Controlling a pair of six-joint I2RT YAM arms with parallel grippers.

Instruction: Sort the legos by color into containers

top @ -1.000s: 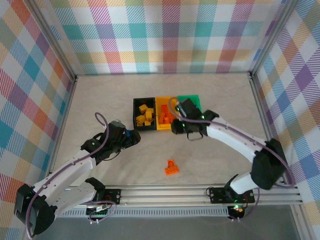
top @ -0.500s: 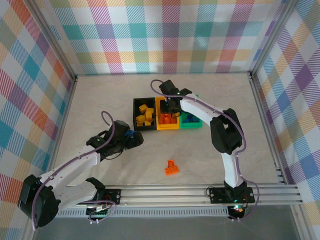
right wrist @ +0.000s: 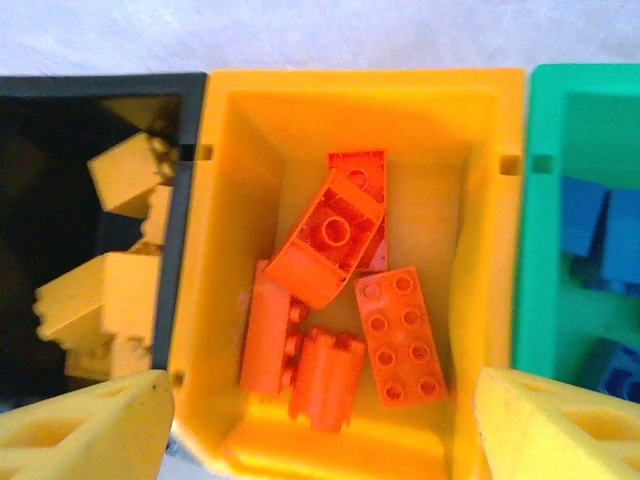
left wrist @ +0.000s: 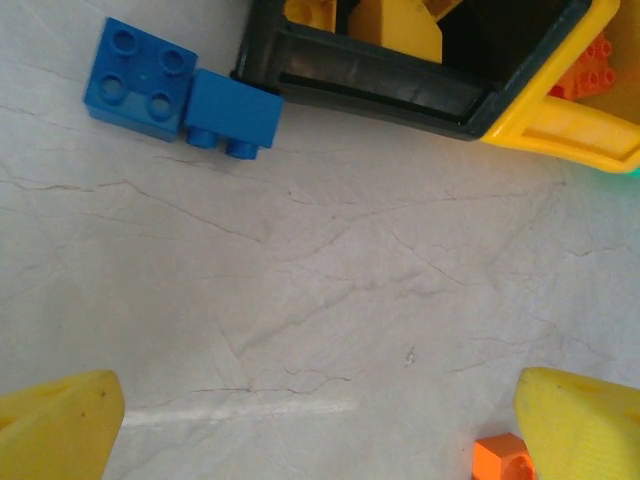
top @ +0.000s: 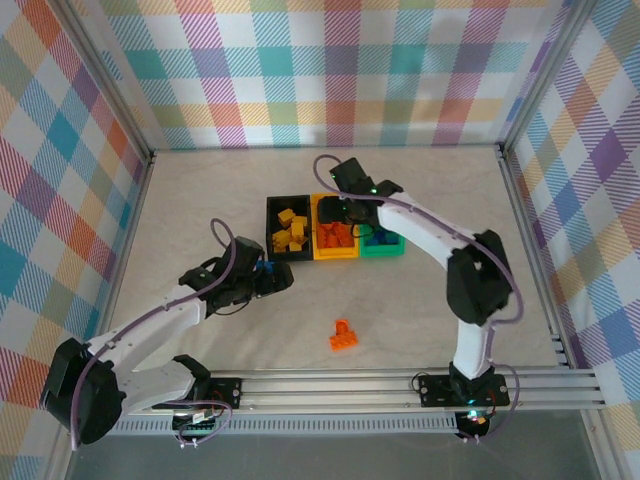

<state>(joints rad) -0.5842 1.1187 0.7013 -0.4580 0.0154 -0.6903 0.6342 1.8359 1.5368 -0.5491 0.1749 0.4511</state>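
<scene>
Pale marbled tabletop [top: 200, 200] sits inside an enclosure of multicoloured plaid walls [top: 330, 70]. Three containers stand touching in a row near the table centre: black bin [top: 289, 256] on the left, yellow-orange bin [top: 335, 256] in the middle, green bin [top: 382, 251] on the right. The black bin holds yellow bricks [top: 288, 228], the yellow-orange bin holds orange bricks [right wrist: 340, 300] lying in a loose heap, and the green bin holds blue bricks [right wrist: 590, 230]. The right gripper [right wrist: 320, 430] hangs directly above the yellow-orange bin with its jaws spread wide, one finger over each side wall of that bin, and nothing is held between them. The left gripper [left wrist: 320, 425] hovers low over bare table just in front of the black bin, jaws fully spread and empty. Two loose blue bricks [left wrist: 180, 95] lie on the table, touching each other, one stud-side up, the other on its side, just beside the black bin's near left corner. A small cluster of loose orange bricks [top: 343, 335] lies on the table nearer the arm bases, well apart from the bins.
</scene>
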